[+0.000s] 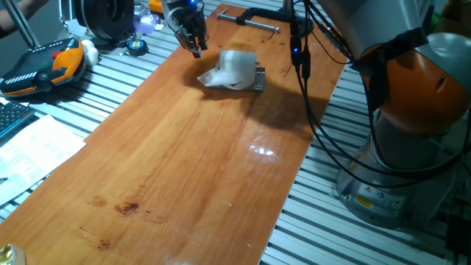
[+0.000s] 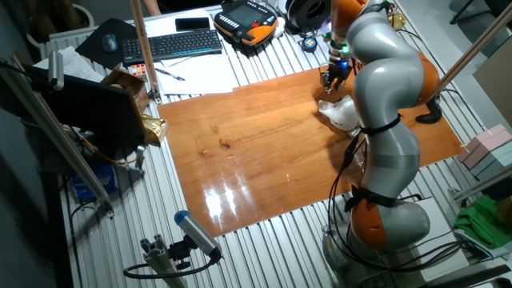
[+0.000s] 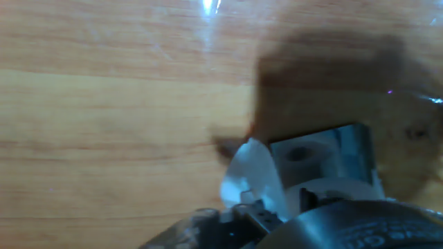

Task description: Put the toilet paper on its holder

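Claw (image 1: 196, 48) hovers off the board, holding nothing; its jaws are about half open. Toilet paper (image 1: 234, 68) lies just beside and below it, already against the grey holder (image 1: 259, 76), loose sheet trailing toward the claw, so it looks seated or nearly. No readable labels or writing anywhere.

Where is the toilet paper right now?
In one fixed view, the toilet paper sits at the far end of the wooden board, against the metal holder, just below and right of the gripper.
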`<move>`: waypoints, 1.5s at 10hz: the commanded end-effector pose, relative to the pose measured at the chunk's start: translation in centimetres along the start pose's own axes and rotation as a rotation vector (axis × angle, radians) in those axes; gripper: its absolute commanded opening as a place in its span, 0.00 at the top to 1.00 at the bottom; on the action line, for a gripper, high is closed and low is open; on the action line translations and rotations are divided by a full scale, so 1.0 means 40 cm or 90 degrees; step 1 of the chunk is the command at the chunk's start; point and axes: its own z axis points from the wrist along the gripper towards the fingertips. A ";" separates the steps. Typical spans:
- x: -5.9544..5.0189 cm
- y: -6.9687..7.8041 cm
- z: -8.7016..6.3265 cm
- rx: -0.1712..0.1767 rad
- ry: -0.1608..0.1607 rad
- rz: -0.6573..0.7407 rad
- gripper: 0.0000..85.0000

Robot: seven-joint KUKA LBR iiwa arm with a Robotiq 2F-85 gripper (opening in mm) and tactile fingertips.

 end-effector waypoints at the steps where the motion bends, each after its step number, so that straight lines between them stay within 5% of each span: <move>1: 0.004 0.007 0.002 -0.006 -0.001 0.006 0.99; 5: 0.034 0.062 0.006 -0.007 -0.027 0.052 0.99; 12: 0.071 0.260 0.054 -0.019 -0.085 0.161 0.99; 15: 0.087 0.359 0.049 0.018 -0.097 0.189 0.99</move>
